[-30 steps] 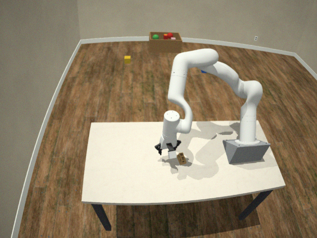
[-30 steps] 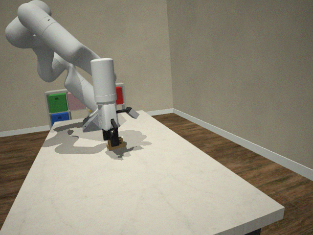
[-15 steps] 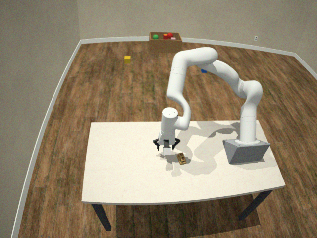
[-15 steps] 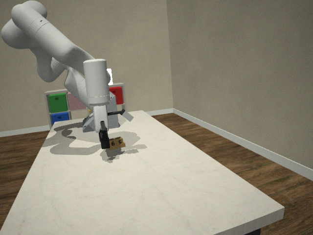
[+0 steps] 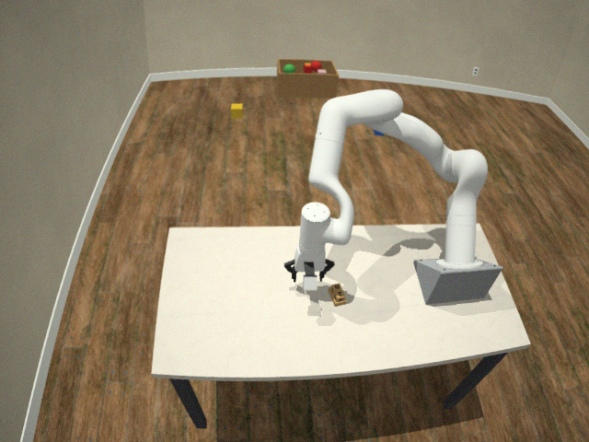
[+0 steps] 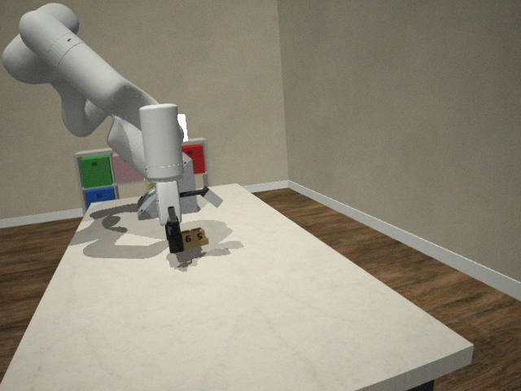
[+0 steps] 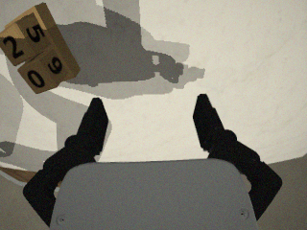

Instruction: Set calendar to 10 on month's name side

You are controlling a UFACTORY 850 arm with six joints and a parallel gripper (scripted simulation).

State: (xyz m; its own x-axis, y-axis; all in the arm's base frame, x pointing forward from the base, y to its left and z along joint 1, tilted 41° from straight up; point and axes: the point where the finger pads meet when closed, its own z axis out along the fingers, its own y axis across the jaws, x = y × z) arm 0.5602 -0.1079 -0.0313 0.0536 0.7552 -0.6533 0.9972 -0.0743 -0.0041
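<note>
Presently, the fingers stand wide open, one to either side of a broad gap, with nothing held between them. They point down above the counter. The calendar's wooden tray is on the counter near the fingers, on the arm-base side of them in the top view, and apart from them in the wrist view. The two wooden cubes sit side by side at the tray. In the wrist view, one cube shows a 2 and a 5, the other a 0 and a 9. In the exterior view, the visible faces read as 6 and 5; a 10 is not displayed there. The month's name cannot be made out. Further out, the white arm arches back to its grey base at the counter's end. Beyond the counter, a yellow block and a brown box of coloured objects are on the floor.
</note>
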